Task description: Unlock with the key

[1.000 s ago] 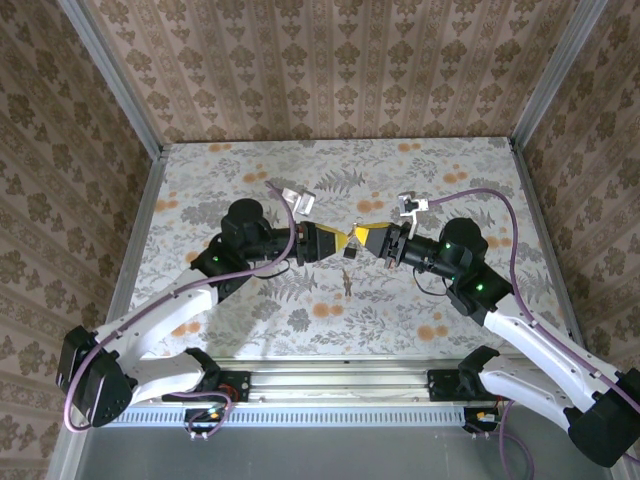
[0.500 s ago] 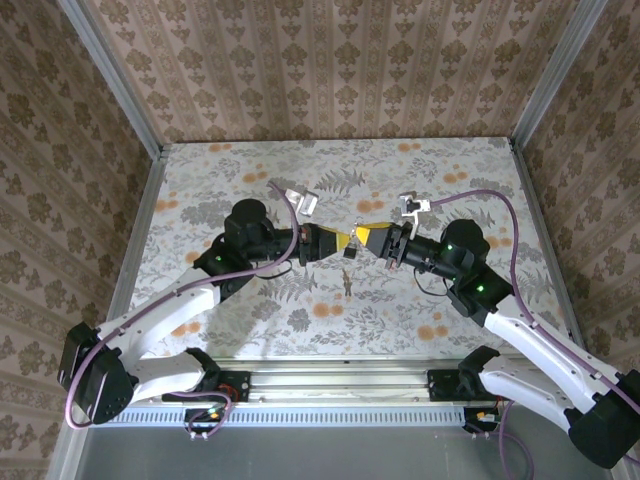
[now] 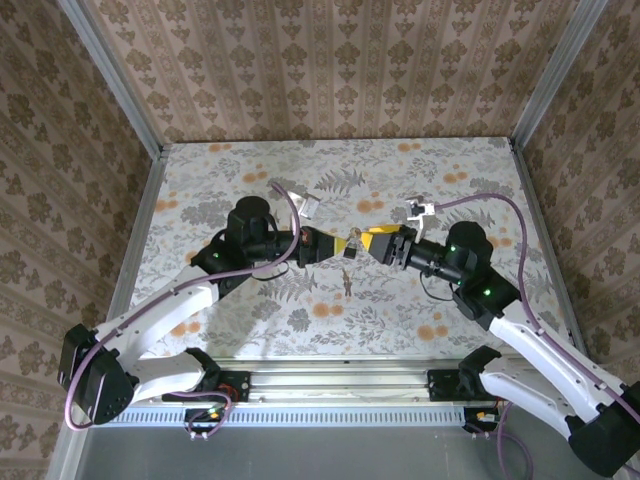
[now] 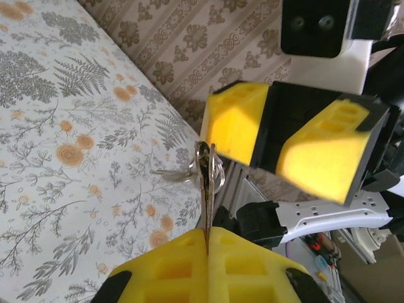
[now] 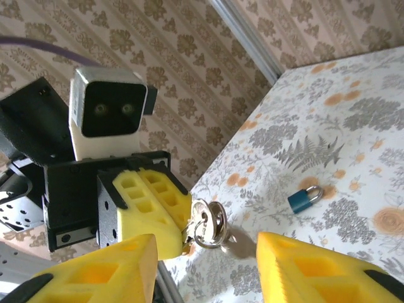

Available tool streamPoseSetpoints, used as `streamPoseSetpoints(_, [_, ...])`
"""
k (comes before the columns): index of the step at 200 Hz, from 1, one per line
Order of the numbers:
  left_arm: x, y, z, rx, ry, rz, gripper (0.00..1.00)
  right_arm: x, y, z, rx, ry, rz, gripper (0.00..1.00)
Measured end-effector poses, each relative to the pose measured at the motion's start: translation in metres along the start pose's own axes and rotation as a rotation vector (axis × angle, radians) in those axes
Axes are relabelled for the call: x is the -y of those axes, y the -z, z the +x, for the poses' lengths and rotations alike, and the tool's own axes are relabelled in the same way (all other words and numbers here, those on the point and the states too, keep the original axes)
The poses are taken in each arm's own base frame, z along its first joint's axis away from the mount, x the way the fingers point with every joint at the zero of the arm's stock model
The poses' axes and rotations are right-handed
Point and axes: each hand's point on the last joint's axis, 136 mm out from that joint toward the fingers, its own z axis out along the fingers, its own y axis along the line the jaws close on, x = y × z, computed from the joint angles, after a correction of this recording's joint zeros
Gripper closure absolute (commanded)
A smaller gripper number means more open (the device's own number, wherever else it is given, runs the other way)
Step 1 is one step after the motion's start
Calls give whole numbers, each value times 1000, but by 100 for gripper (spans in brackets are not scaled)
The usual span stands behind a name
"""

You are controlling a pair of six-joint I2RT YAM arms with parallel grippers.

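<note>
While our left gripper [image 4: 207,238] is clamping the keys [image 4: 207,173] by one thin blade, the ring is standing out just past its yellow fingertips. We are holding our right gripper [image 5: 205,268] directly opposite, its jaws spread wide and gripping nothing, with the keys sitting just in front of the gap. Beyond and below both grippers, the blue padlock [image 5: 305,197] is lying on the flowered table [image 5: 353,126], well apart from the keys.
</note>
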Motion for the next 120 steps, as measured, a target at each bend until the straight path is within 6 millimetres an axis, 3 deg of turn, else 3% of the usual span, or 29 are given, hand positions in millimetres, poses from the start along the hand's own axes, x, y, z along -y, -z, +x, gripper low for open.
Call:
streamPoseSetpoints(34, [1,1,2,-22,-2,-2,100,3,1,0,-4,4,8,51])
streamPoseSetpoints(67, [6,2,2,-44,-12,1,100,5,-5,8,-48,-3,-7,61])
streamPoseSetpoints(120, [13,0,5,-103,-22,20,100,-7,-9,12,-100,-5,-75,58])
